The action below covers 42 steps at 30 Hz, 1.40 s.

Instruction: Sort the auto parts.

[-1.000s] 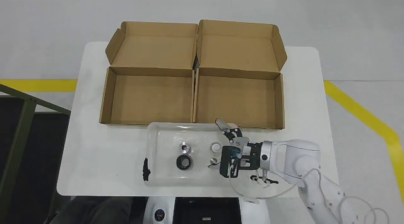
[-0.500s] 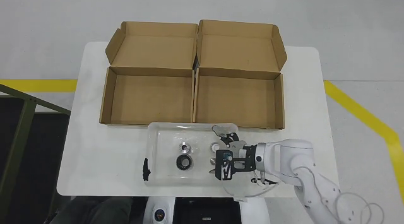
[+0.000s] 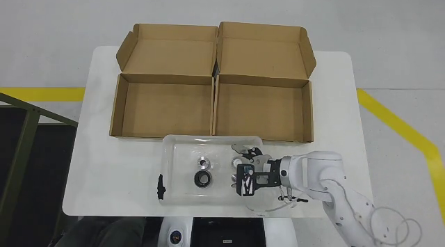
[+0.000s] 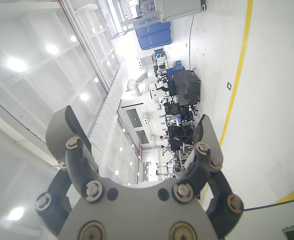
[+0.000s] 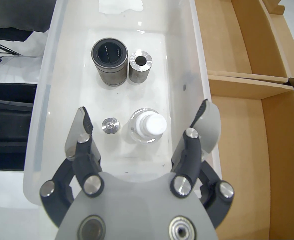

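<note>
over the last second the right arm has come down a little over the clear tray, lowering toward the parts. the right jaws have stayed spread wide with nothing between them. in the right wrist view they now straddle the two nearer parts, a small metal stud and, just beside it, a white-capped clear piece. farther along the tray a dark linear bearing and a steel bushing stand upright, side by side. none of the parts has shifted. all four sit in the tray on the worktop, with one cardboard box and the other box open just beyond it.

we read this as the approach to a pick, with no part sorted yet. because two parts lie inside the span, we think the arm must centre on one before closing or it may nudge the other. the left jaws, facing out into the hall, are also wide apart.
</note>
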Each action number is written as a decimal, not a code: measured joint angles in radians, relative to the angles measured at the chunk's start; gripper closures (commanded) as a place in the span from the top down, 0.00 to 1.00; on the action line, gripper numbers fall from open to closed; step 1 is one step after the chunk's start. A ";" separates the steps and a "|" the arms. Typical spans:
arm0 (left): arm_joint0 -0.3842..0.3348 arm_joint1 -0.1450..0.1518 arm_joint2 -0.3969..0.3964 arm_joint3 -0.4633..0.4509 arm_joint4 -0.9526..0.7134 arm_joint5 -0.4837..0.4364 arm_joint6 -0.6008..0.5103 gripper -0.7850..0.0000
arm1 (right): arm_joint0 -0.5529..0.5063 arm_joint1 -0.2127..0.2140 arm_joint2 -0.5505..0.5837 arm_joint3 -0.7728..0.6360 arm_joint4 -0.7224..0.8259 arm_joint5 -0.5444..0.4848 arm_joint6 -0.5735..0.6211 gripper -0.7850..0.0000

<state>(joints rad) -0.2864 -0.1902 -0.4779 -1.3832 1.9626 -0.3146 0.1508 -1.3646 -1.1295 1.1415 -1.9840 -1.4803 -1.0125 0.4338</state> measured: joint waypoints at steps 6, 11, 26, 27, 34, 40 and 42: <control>0.000 0.000 0.000 0.000 0.000 0.000 0.000 1.00 | 0.012 0.004 -0.008 0.014 0.013 0.007 0.024 0.65; 0.000 0.000 0.000 0.000 0.000 0.000 0.000 1.00 | 0.017 0.008 -0.017 0.024 0.021 0.017 0.040 0.64; 0.000 0.000 0.000 0.000 0.000 0.000 0.000 1.00 | 0.024 0.019 -0.028 0.036 0.037 0.045 0.052 0.42; 0.000 0.000 0.000 0.000 0.000 0.000 0.000 1.00 | 0.024 0.020 -0.029 0.036 0.037 0.047 0.053 0.40; 0.000 0.000 0.000 0.000 0.000 0.000 0.000 1.00 | 0.028 0.025 -0.036 0.036 0.035 0.053 0.053 0.08; 0.000 0.000 0.000 0.000 0.000 0.000 0.000 1.00 | 0.036 0.028 -0.046 0.032 0.045 0.059 0.045 0.00; 0.000 0.000 0.000 0.000 0.000 0.000 0.000 1.00 | 0.040 0.029 -0.048 0.026 0.055 0.059 0.035 0.00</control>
<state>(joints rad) -0.2864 -0.1902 -0.4779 -1.3832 1.9626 -0.3146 0.1508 -1.3249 -1.1008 1.0939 -1.9576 -1.4255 -0.9532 0.4690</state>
